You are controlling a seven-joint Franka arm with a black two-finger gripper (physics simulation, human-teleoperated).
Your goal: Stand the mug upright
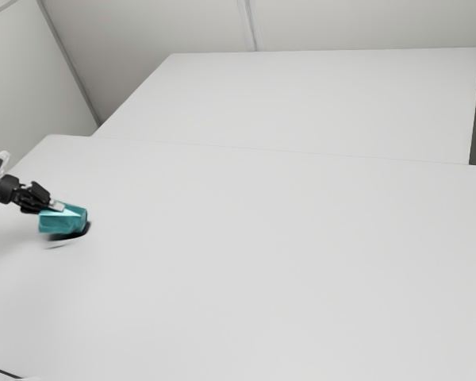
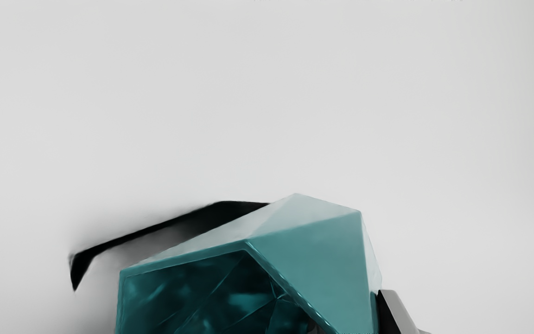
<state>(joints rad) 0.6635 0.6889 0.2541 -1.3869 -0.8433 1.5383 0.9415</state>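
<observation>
At the exterior view's left, the gripper (image 1: 55, 206) reaches down to the teal faceted mug (image 1: 63, 221), its fingers at the mug's upper side. The mug is tipped over, with a dark shadow beneath its far end. In the wrist view the mug (image 2: 313, 264) shows its dark hollow mouth turned toward the hand. The gripper (image 2: 350, 320) is shut on the mug's wall: one finger (image 2: 396, 308) lies against the outside, and a small dark part of the other appears within the mouth. The mug hides most of that inner finger.
The mug is over a broad white table (image 1: 262, 262). Beyond its far edge stands another white surface (image 1: 301, 103), with pale walls behind. A dark cable (image 1: 1, 371) lies at the exterior view's lower left corner.
</observation>
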